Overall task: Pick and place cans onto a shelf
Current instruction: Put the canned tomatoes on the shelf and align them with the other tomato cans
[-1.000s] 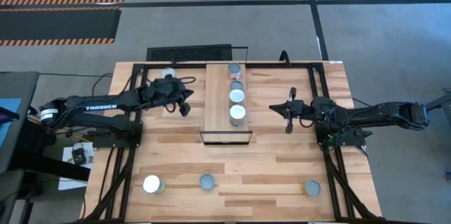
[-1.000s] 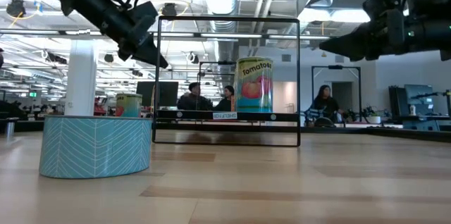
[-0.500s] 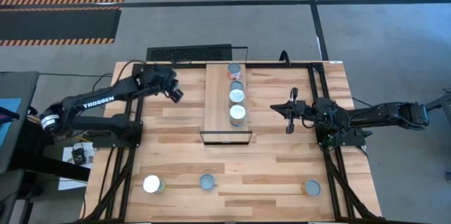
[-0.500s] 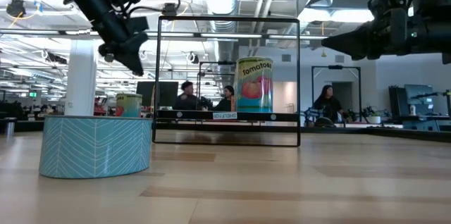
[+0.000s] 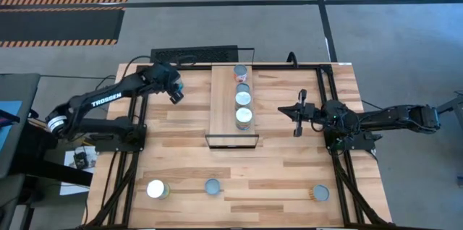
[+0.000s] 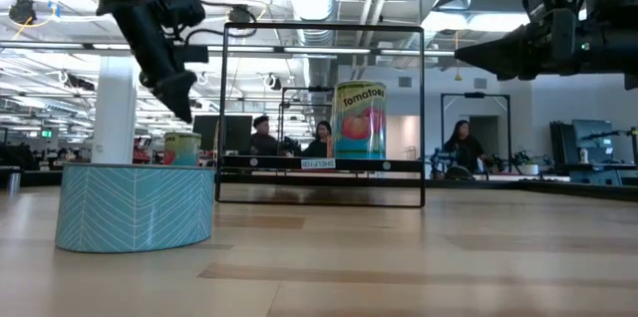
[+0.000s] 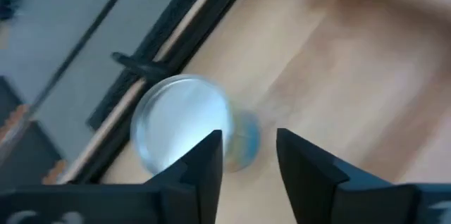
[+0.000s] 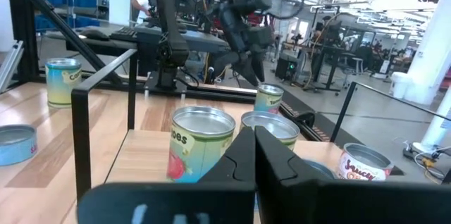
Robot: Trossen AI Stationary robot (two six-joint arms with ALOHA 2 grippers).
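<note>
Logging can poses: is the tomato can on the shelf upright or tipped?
Upright. The tomato can stands on its base on the shelf, label reading level; from above its round top faces up.

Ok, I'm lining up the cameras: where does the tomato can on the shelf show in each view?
High view: the tomato can is the row's end can on the shelf, by the open stretch of board.
Low view: centre, seen through the black end frame.
Left wrist view: not in it.
Right wrist view: left of centre.
Shared landmark: the black end frame.

Planked wooden tabletop [image 5: 282, 165], grey floor with hazard-striped black mats [image 5: 61, 6], seated people [image 6: 269, 140] in background office.
</note>
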